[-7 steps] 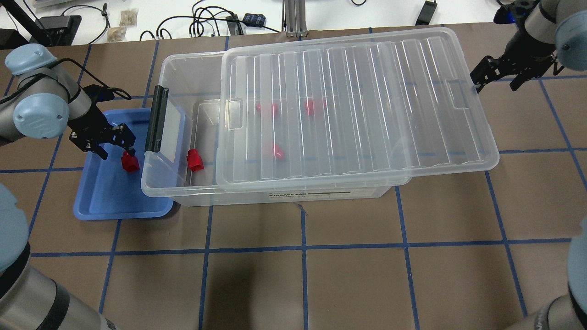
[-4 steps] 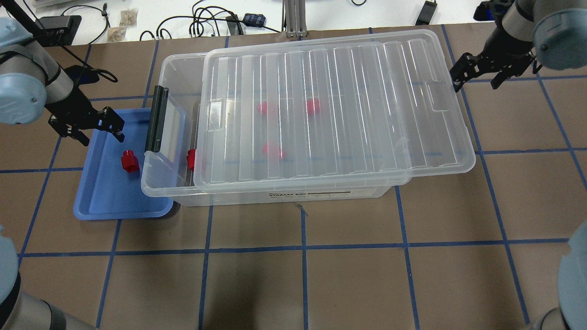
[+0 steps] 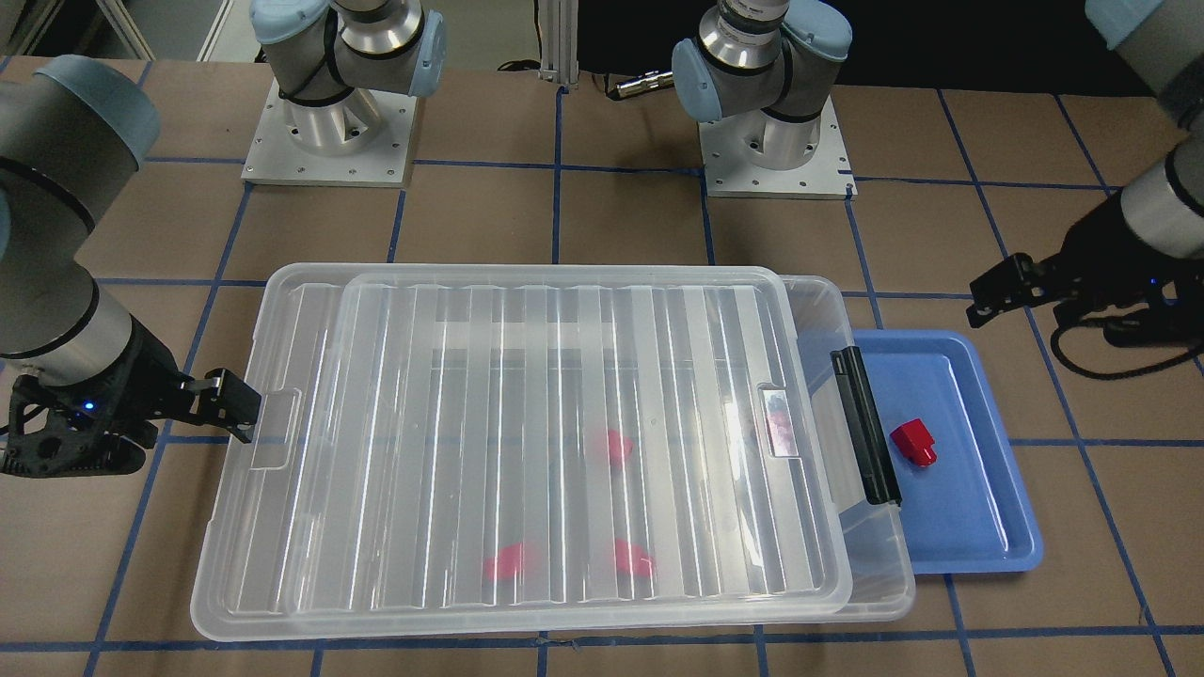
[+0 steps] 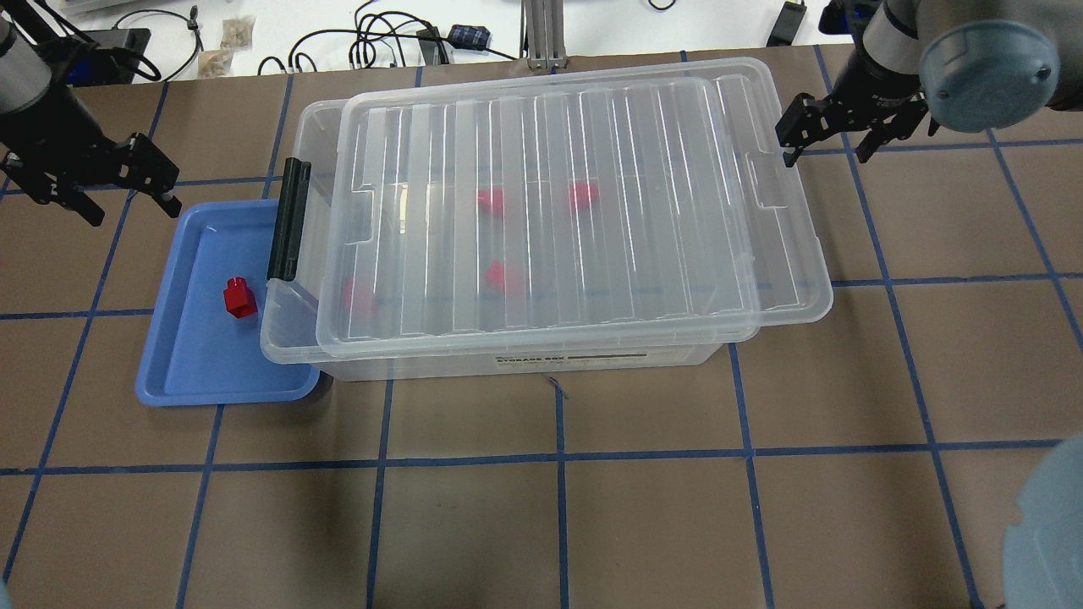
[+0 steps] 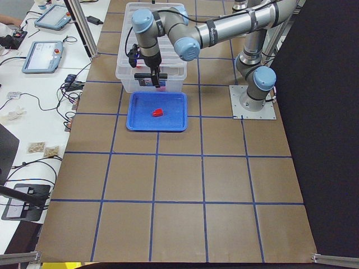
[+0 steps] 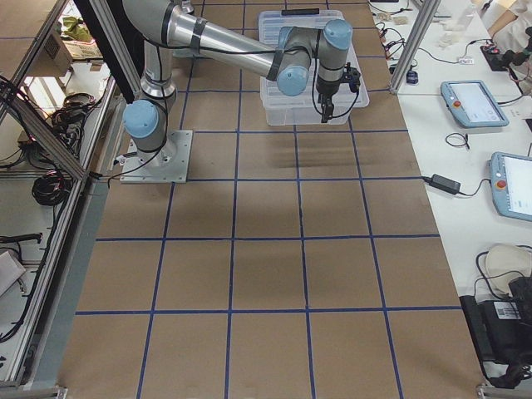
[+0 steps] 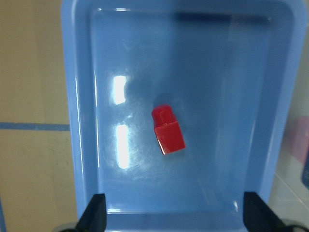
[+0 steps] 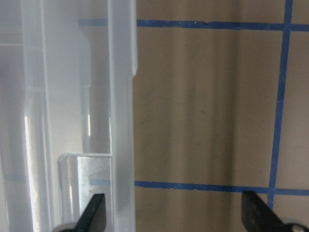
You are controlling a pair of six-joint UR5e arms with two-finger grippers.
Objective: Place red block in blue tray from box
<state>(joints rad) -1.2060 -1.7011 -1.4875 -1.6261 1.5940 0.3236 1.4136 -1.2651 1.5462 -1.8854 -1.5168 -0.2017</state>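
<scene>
One red block (image 4: 239, 298) lies alone in the blue tray (image 4: 182, 372), also in the left wrist view (image 7: 168, 130) and front view (image 3: 914, 443). My left gripper (image 4: 129, 205) is open and empty, raised beyond the tray's far left corner. The box (image 4: 292, 342) has its ribbed lid (image 4: 660, 211) over nearly all of it. Several more red blocks (image 4: 491, 200) show blurred through the lid. My right gripper (image 4: 825, 156) is open at the lid's right end, one finger (image 8: 96, 212) against the lid's edge (image 8: 120, 96).
The black latch bar (image 4: 286, 220) stands at the box's left end, overhanging the tray's right side. Cables and small devices (image 4: 398, 42) lie on the white surface beyond the table's far edge. Both arm bases (image 3: 324, 141) are bolted to the table.
The lid has slid left over the box's open end, my right gripper moving left with it. My left gripper let go of the red block and drew back up and left.
</scene>
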